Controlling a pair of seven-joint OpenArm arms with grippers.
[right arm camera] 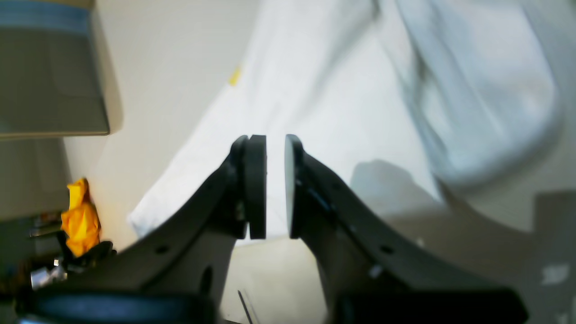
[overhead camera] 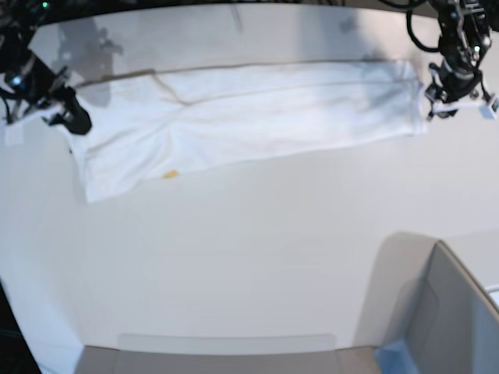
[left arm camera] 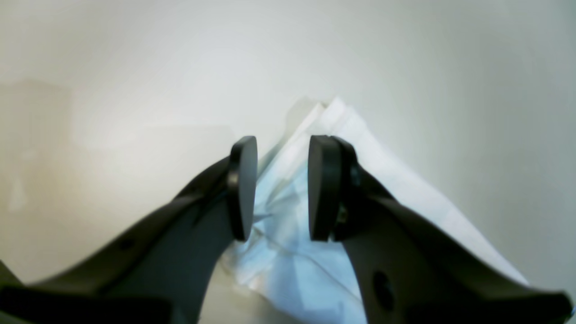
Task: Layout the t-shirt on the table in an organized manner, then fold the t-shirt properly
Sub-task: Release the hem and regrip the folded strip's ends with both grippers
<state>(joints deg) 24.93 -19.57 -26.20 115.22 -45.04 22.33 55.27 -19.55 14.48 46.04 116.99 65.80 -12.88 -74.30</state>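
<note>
Standing near the t-shirt [overhead camera: 257,113]: grey box [overhead camera: 448,312].

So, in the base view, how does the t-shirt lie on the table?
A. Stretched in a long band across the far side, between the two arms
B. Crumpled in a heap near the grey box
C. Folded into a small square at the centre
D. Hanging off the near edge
A: the t-shirt runs as a long white band across the far part of the table, one arm at each end.
</note>
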